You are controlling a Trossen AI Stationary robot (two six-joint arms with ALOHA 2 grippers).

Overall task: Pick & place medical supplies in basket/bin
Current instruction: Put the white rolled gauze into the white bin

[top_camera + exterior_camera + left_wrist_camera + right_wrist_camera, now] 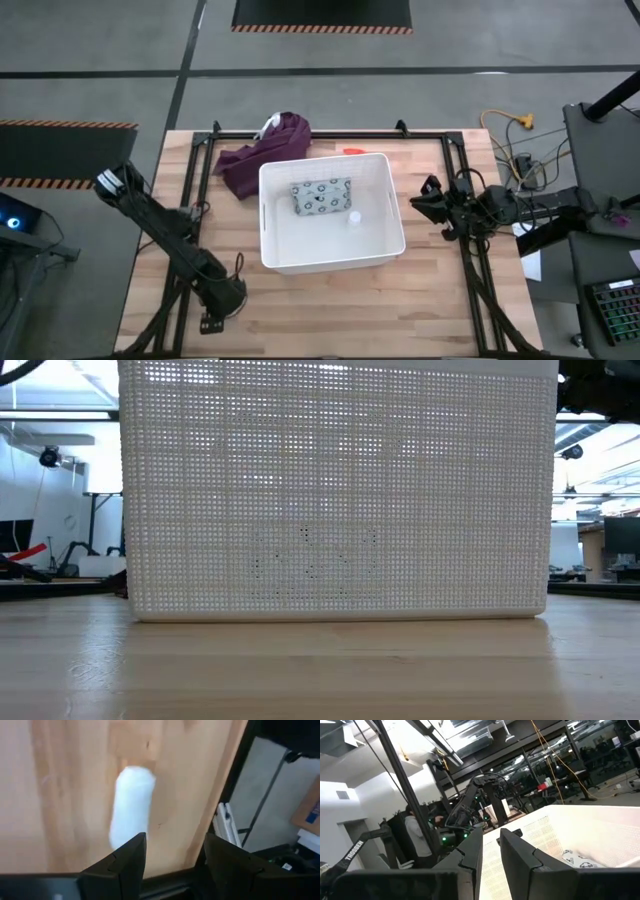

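Observation:
The white bin (375,250) stands at the table's middle and fills the low view (335,490). Inside it lie the grey-green dotted packet (320,195) and the tiny white bottle (354,216). The packet also shows in the right wrist view (580,857). The orange tube (352,150) lies on the table just behind the bin's far wall. My left gripper (213,318) is open, low over the near-left table edge. The white oblong piece (131,805) lies flat on the wood just beyond its fingertips (175,845). My right gripper (425,203) is open by a narrow gap (491,845), level, right of the bin.
A purple cloth (262,152) is heaped at the bin's far-left corner. A black frame runs along the table's edges (470,250). The table's near edge (220,795) is close to the white piece. Bare wood lies near of the bin (340,310).

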